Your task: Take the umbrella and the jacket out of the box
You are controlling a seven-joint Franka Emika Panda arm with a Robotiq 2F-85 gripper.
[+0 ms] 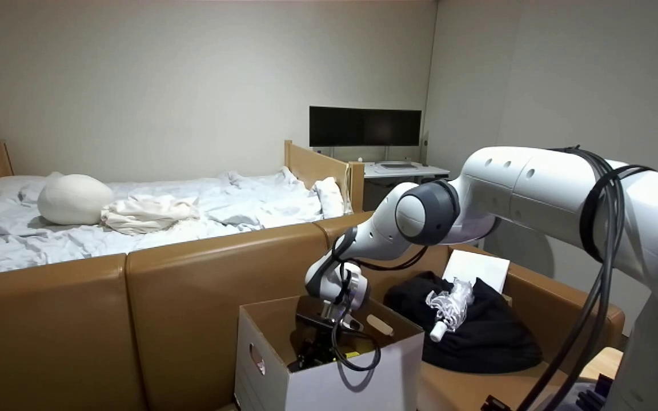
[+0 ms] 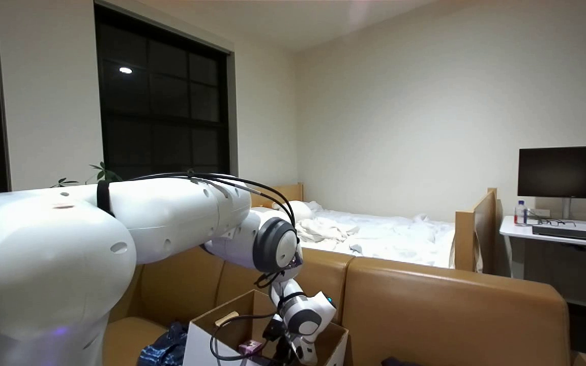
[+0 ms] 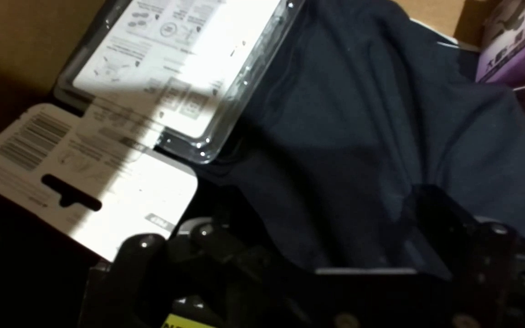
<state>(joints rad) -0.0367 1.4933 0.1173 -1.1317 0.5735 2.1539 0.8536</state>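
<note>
black matte jacket (image 1: 489,338), bulky, crinkled pale umbrella (image 1: 453,305) on top, gripper (image 3: 328,198) spread apart

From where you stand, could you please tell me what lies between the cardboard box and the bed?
The brown sofa's backrest stands between the cardboard box and the bed; both exterior views show it.
</note>
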